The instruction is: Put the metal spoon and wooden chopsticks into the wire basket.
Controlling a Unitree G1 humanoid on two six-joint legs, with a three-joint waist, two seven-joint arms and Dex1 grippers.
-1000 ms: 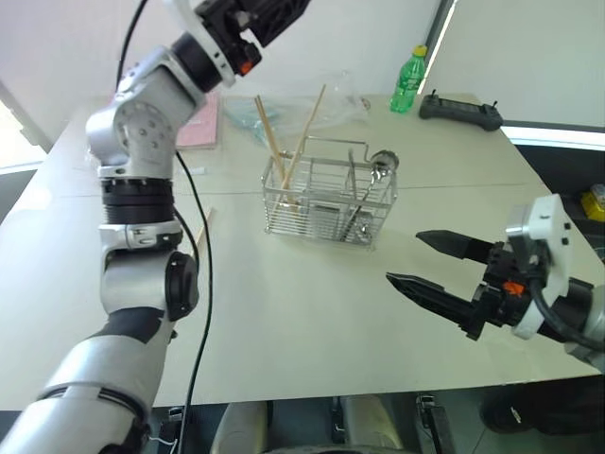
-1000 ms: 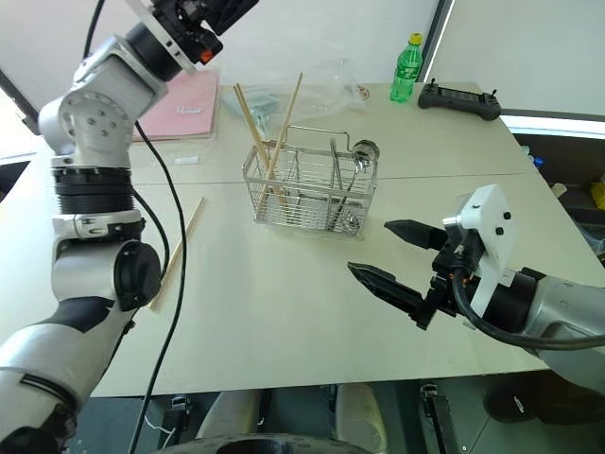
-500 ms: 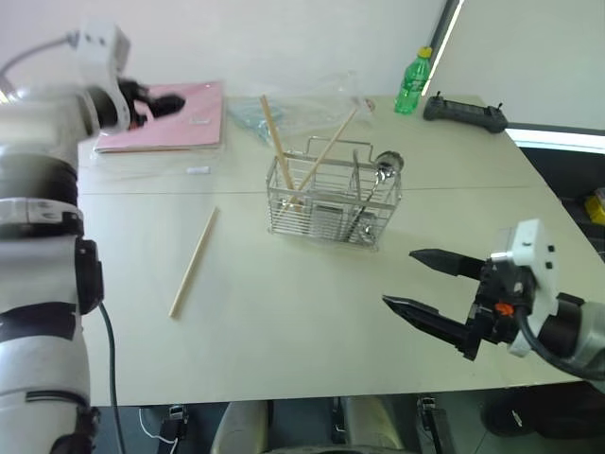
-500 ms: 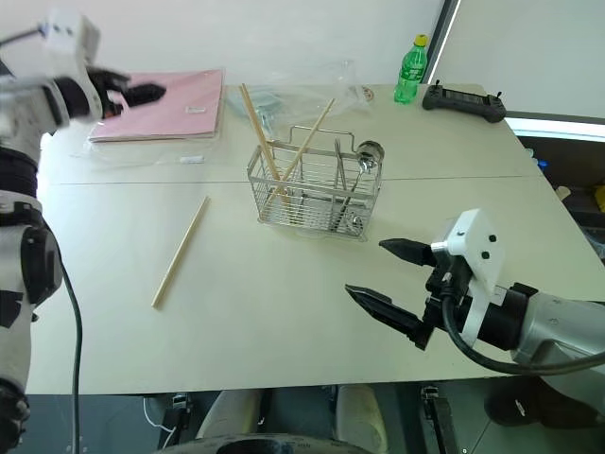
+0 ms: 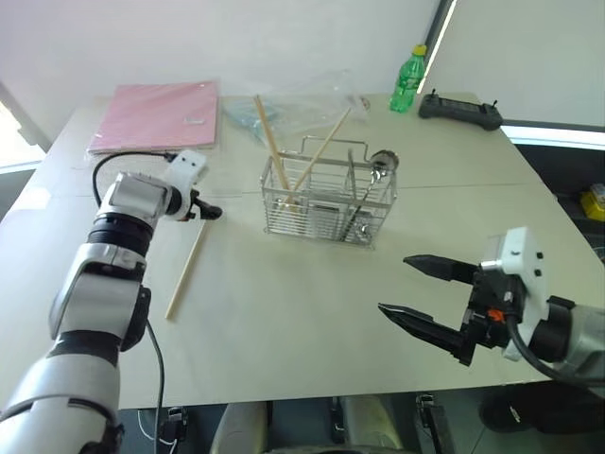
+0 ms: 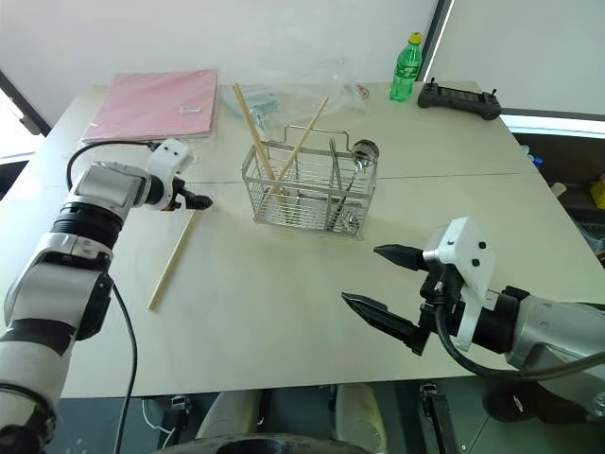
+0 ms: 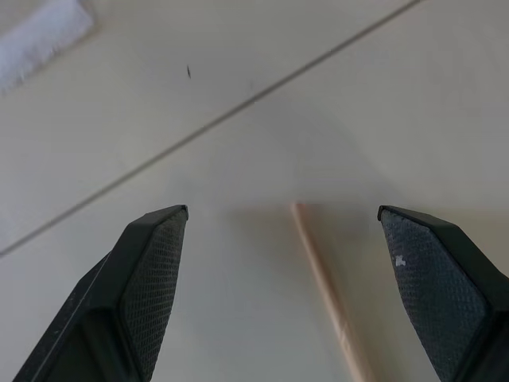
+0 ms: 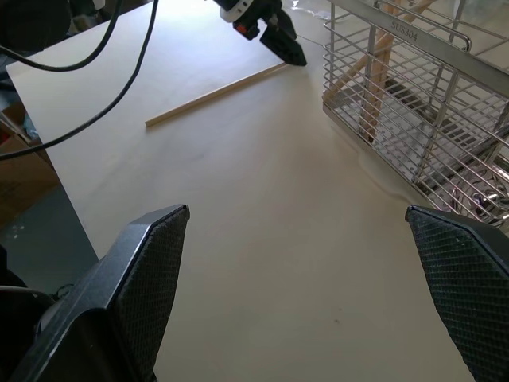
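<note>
So our left tool (image 7: 282, 239), spread, straddles the loose chopstick (image 7: 326, 278) tip on the worktop (image 5: 284, 322); we should lower squarely, then pinch.

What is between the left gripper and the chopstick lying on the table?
Nothing visible. The left gripper is open right above the far end of the loose chopstick, with only bare table around it.

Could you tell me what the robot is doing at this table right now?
It is loading cutlery into the rectangular silver wire basket, which already holds two pale wooden chopsticks and a small shiny metal spoon. The left gripper, open, hovers at the end of the last wooden chopstick lying on the table. The right gripper waits open, empty.
</note>
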